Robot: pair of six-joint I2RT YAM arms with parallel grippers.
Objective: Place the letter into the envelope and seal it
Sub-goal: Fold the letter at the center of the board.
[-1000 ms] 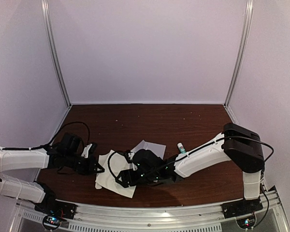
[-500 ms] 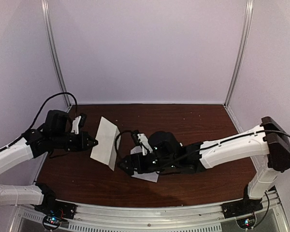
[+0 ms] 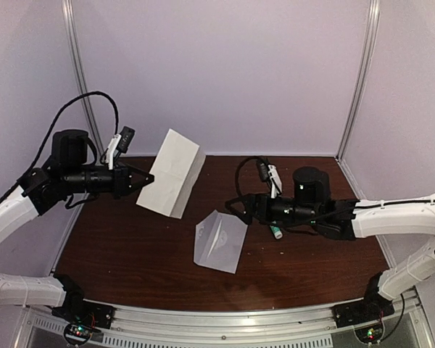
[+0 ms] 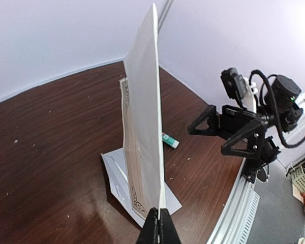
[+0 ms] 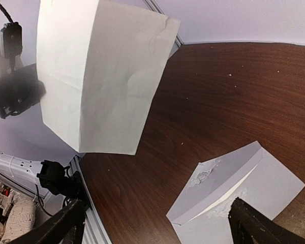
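Just now the scene has opened up. A second ago both arms crouched low at the table's [image 3: 123, 243] six o'clock edge, on top of the overlapping papers. Since then the left arm has swung up and back toward ten o'clock. Its left gripper [image 3: 146, 178] is clenched on one edge of the letter [image 3: 172, 172], which hangs upright in the air, clear of the wood and well apart from everything else.

The right arm has drawn back toward three o'clock, and the right gripper [image 3: 235, 206] has let go. Its jaws stand wide with nothing between them, pointing toward nine o'clock.

That leaves the envelope [image 3: 219, 241] lying alone near the table's middle, toward six o'clock. Its flap is lifted a little, so the mouth shows in the right wrist view.

By my reading, the two papers are now separated and the letter is ready to be carried to the mouth. Nothing is inserted or sealed yet.

Count:
- one table
- two arms
- one letter
- one envelope
- one small glue stick [image 3: 276, 233], at three o'clock of the envelope and partly under the right arm
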